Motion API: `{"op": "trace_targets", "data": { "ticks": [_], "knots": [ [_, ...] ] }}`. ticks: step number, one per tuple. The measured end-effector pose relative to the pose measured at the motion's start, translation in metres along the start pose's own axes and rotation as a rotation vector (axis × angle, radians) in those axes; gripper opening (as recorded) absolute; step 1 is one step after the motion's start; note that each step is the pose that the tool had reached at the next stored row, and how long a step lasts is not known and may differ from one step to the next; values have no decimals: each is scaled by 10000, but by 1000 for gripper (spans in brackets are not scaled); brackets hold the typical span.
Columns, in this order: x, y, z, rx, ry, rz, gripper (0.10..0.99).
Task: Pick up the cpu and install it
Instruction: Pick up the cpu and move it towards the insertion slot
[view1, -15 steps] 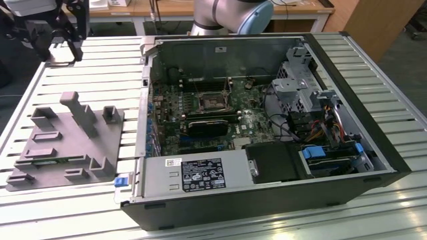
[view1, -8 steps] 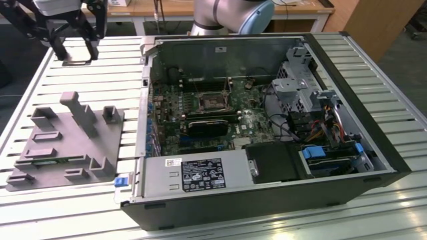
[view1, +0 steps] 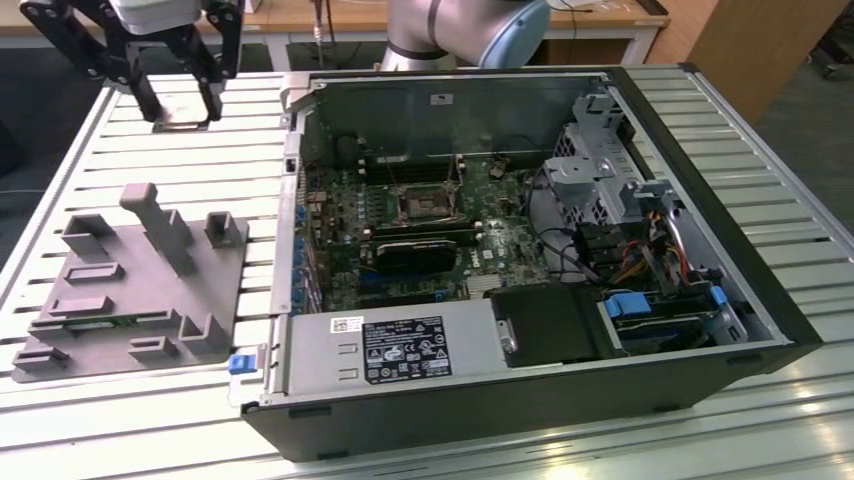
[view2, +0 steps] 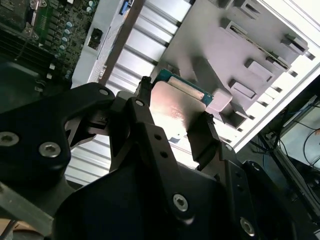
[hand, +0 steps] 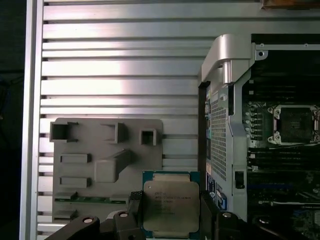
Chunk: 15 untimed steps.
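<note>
The cpu (hand: 171, 205), slightly longer along the fingers than between them, sits level with its silver top up. The gripper (view1: 178, 105) clamps two opposite edges over the slatted table (hand: 120, 70), near the grey block (hand: 90, 150) and well apart from the motherboard socket (hand: 295, 122).

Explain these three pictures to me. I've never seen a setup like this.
This is one robot arm working over a slatted metal table. The exterior view looks on from off the arm; both wrist views come from cameras riding on the arm, looking along its gripper. On the table lie an opened computer case, with a green motherboard and its dark square socket inside, and a grey plastic block with upright posts. The gripper's two black fingers are closed on the edges of the cpu, a small flat, slightly oblong chip with a shiny metal top. It is held above the table, outside the case, not yet in the socket.
</note>
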<state>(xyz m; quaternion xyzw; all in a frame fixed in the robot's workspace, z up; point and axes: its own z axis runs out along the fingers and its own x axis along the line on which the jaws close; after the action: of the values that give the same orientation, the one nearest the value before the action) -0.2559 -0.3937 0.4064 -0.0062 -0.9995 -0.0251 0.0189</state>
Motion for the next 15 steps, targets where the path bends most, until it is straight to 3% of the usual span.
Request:
{"op": "trace_targets", "data": {
  "ticks": [15],
  "knots": [
    [-296,18,21,0,0,0,545]
  ]
}}
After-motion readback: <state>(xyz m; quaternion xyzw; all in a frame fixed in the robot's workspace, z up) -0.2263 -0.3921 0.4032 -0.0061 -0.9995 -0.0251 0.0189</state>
